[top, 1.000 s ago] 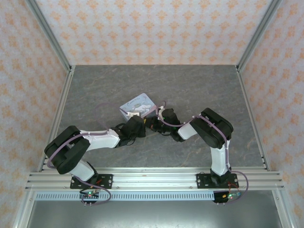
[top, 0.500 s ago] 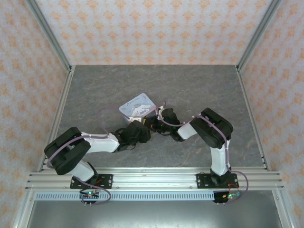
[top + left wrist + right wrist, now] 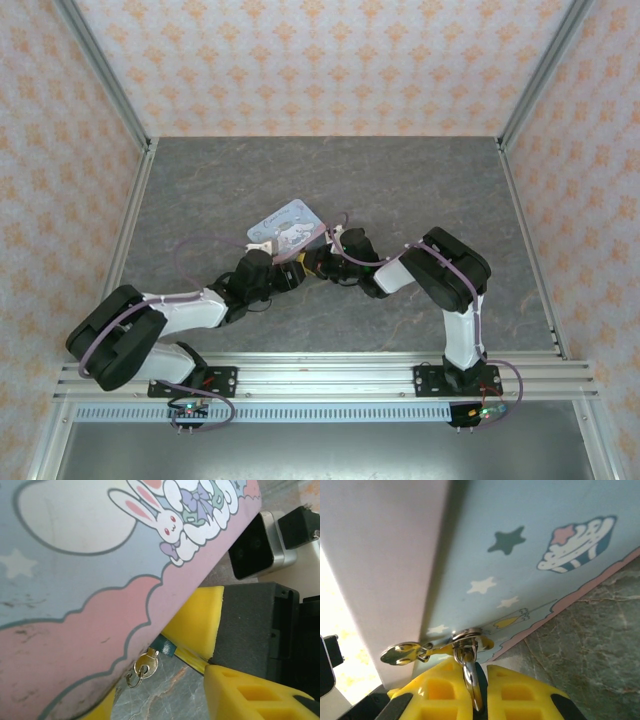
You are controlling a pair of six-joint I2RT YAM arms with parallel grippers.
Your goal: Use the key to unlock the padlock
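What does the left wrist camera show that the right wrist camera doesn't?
Left wrist adds: the white bunny drawing on the pastel pink-and-blue tin box, and the small teal-blue padlock with the small silvery key at its lower end.
Right wrist adds: the cupcake drawing, and the right gripper shut on the padlock's silvery loop.
Both share: the tin box and the grey marbled table.
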